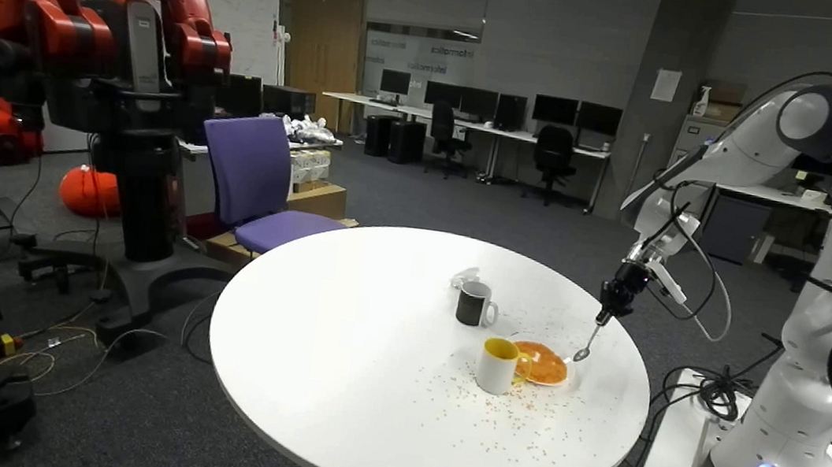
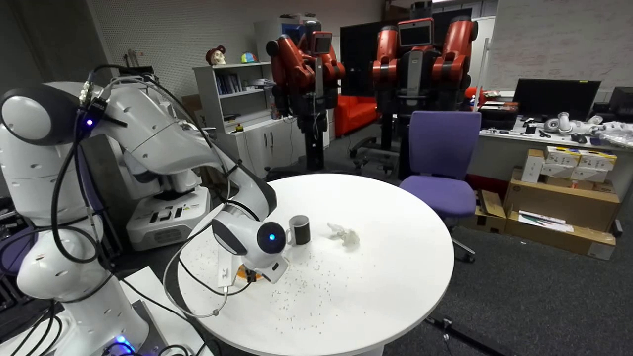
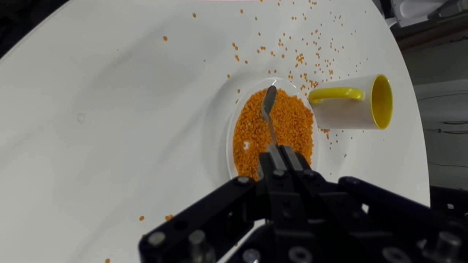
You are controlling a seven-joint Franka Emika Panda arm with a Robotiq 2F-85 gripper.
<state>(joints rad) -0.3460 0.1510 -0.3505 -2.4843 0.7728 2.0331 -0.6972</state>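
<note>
the spoon (image 3: 269, 104) sits near the middle of the wrist view, bowl pointing up the frame; the jaws are pressed together on its handle, gripping it. it looks metal, so it should be light, stiff and hard to break, though smooth enough to swivel in a loose pinch; the upper handle seems the right place to take hold, leaving the bowl free. whether the bowl touches anything beneath it i can't tell.

behind it in the same view, a white plate (image 3: 230, 146) carries a flat bed of orange grains (image 3: 292, 120), spread almost to the rim, with a small white patch at the bed's lower left. just right of the plate comes a white mug (image 3: 345, 113) with a yellow handle and yellow inside, upright on the bench (image 3: 128, 164); its floor doesn't show. loose grains (image 3: 299, 58) dot the bench, thickest above and left of that mug.

in an exterior view, right of the half-hidden plate, a dark mug (image 2: 300, 231) stands upright with its handle to the left, contents out of sight; to its right lies a crumpled pale thing (image 2: 348, 239), perhaps plastic film.
</note>
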